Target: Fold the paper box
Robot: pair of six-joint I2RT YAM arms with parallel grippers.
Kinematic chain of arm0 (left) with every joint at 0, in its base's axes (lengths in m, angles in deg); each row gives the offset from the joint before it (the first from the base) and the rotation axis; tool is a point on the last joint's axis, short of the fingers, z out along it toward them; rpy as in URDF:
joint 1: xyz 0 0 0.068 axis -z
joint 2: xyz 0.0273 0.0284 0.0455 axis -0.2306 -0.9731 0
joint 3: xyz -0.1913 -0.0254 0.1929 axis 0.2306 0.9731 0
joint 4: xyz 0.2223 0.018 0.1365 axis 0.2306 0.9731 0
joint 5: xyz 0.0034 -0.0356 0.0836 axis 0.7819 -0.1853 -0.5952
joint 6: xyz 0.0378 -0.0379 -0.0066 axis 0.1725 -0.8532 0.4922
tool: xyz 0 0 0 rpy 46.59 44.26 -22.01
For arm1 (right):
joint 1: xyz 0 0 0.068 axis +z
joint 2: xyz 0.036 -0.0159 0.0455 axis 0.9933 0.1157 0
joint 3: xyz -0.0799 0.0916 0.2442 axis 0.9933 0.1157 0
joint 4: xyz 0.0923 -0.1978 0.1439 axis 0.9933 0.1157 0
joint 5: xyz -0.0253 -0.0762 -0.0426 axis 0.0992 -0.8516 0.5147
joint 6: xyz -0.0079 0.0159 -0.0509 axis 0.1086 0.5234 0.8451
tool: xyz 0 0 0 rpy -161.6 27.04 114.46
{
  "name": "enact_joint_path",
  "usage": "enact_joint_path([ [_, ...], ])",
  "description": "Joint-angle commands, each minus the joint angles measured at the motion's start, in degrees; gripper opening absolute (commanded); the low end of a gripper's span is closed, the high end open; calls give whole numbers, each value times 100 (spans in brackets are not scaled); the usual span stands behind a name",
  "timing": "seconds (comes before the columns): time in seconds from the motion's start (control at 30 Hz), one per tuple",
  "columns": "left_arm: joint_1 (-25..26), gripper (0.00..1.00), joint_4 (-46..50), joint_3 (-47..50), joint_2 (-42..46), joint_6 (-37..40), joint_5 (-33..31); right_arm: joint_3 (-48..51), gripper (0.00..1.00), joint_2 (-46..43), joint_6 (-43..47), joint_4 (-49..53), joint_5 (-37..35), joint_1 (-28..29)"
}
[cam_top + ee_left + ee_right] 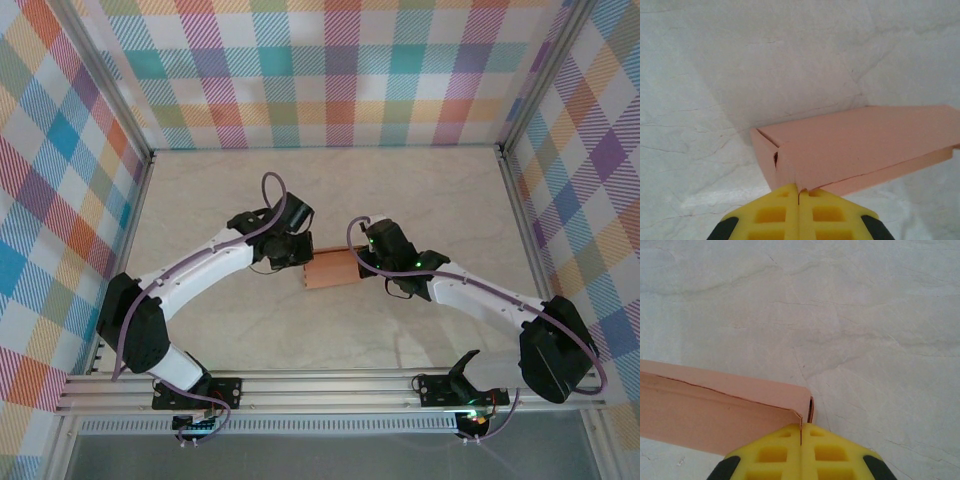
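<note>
One open salmon paper box [331,272], marbled table [430,200]

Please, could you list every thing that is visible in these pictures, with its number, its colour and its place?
paper box: one, salmon-orange, open, held up over mid-table between the two grippers.
table: one, pale marbled, under everything.
walls: three, multicoloured plaid, at the left, back and right of the table.
rail: one, silver metal, along the near edge, carrying the arm bases.
arms: two, white and black with purple cables; left arm, right arm.
left gripper: one, yellow fingers, shut, tips at a corner of the box.
right gripper: one, yellow fingers, shut, tips at the opposite end's corner.
</note>
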Motion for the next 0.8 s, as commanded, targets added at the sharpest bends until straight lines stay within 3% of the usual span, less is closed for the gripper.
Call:
enact_joint_path([
  [0.0,-96,0,-318,-73,92,-325,474,-55,0,87,-76,64,173,39],
  [0.23,-216,0,-267,-167,-38,-398,736,-89,0,123,-65,55,186,36],
  [0.57,-131,0,-123,76,18,472,491,63,0,87,-72,-107,194,38],
  [0.77,-111,0,-347,308,89,402,661,90,0,-1,-46,-146,210,32],
])
